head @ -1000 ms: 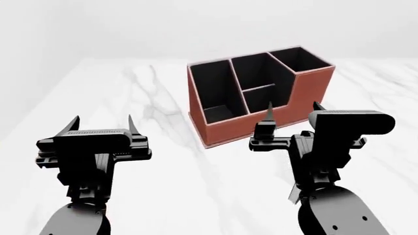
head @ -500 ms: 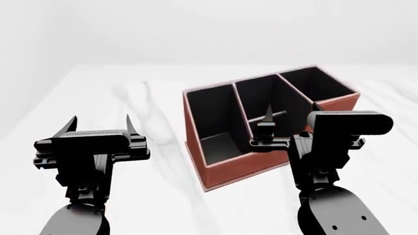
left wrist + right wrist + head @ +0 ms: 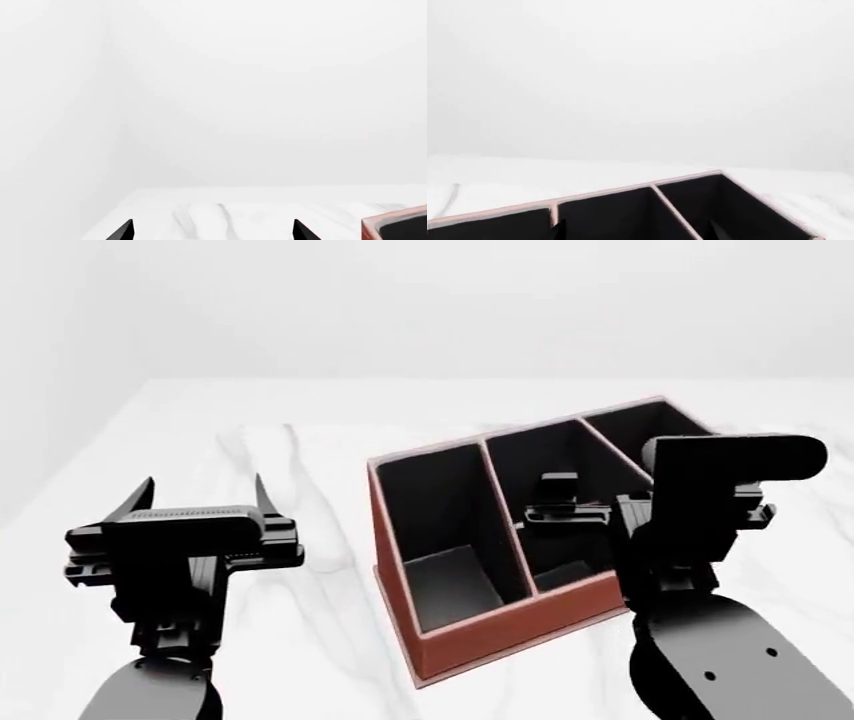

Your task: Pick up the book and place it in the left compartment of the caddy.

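The reddish-brown caddy [image 3: 514, 632] with black lining stands on the white marble table, right of centre in the head view. Its left compartment [image 3: 434, 515], a long narrow slot, looks empty. The book is not in any view. My left gripper [image 3: 203, 488] is open and empty, held above the table to the left of the caddy; the left wrist view [image 3: 213, 232] shows its two tips wide apart. My right gripper [image 3: 603, 488] is open and empty above the caddy's middle compartments; its tips show apart in the right wrist view [image 3: 635, 231], over the caddy's black inside [image 3: 614, 215].
The marble table [image 3: 267, 440] stretches left of and behind the caddy to a white wall. A corner of the caddy [image 3: 395, 226] shows at the edge of the left wrist view. The table's left edge runs down the head view's left side.
The head view has shifted, so the caddy now looks nearer and more turned. My right gripper has moved forward and now hangs over the caddy's middle slots. The left gripper has held still.
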You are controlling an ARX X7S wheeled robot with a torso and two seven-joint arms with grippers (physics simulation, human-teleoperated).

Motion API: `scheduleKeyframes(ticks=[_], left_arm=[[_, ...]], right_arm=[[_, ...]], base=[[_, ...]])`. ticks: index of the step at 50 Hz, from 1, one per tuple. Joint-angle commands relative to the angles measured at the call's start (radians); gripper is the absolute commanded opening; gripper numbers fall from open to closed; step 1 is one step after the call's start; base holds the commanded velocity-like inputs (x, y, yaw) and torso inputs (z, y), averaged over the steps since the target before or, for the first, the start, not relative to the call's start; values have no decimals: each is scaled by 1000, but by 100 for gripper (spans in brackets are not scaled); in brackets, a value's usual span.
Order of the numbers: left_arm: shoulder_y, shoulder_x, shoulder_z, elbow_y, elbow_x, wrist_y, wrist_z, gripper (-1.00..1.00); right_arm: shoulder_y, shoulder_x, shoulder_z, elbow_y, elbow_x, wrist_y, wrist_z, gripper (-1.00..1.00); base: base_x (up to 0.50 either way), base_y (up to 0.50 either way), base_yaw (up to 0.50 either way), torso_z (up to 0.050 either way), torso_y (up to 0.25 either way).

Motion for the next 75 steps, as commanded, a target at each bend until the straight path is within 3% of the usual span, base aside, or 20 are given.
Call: scheduleKeyframes(ticks=[1,4,5,6,8,10,11,12,13,14,23,40,52,75], left_arm=[[1,-5,-2,10,-5,-7,-7,100],[3,-7,-1,13,-6,-9,-8,100],[2,-7,0,15,-6,-10,-9,100],[-5,-9,2,17,-5,-18,-10,100],[-6,-10,2,19,-5,-20,-12,100],[-3,-12,-1,17,-6,-17,-13,100],[4,-10,4,10,-3,-14,-15,100],[6,-9,5,6,-3,-9,-15,100],[6,-8,8,3,-3,-6,-16,100],[5,-8,12,-1,-2,-3,-15,100],[-10,-12,31,2,2,-14,-17,100],[4,-23,12,5,-6,-3,-26,100],[10,-23,7,4,-15,8,-31,100],[27,-33,-5,-4,-28,27,-37,100]], right_arm=[[303,217,135,133,567,351,523,100],[380,350,-1,232,1017,240,973,100],[402,427,-85,236,1167,141,1123,100],[508,577,-235,238,1317,-9,1204,100],[619,746,-504,217,1617,-224,1203,100],[701,786,-604,198,1806,-255,1202,100],[851,929,-754,212,1956,-244,1204,100],[1001,951,-904,187,2106,-279,1203,100],[1055,958,-1054,173,2256,-284,1200,100],[1059,971,-1139,159,2279,-289,1196,100],[984,1085,-1279,65,2259,-309,1190,100],[1023,1130,-1377,24,2262,-378,1177,100],[885,1267,-1458,-73,2162,-750,1115,100],[806,1256,-1496,-22,2062,-898,971,100]], base=[[0,0,0,0,0],[0,0,0,0,0],[0,0,0,0,0],[0,0,0,0,0],[0,0,0,0,0],[0,0,0,0,0],[0,0,0,0,0],[0,0,0,0,0],[0,0,0,0,0],[0,0,0,0,0],[0,0,0,0,0],[0,0,0,0,0],[0,0,0,0,0],[0,0,0,0,0]])
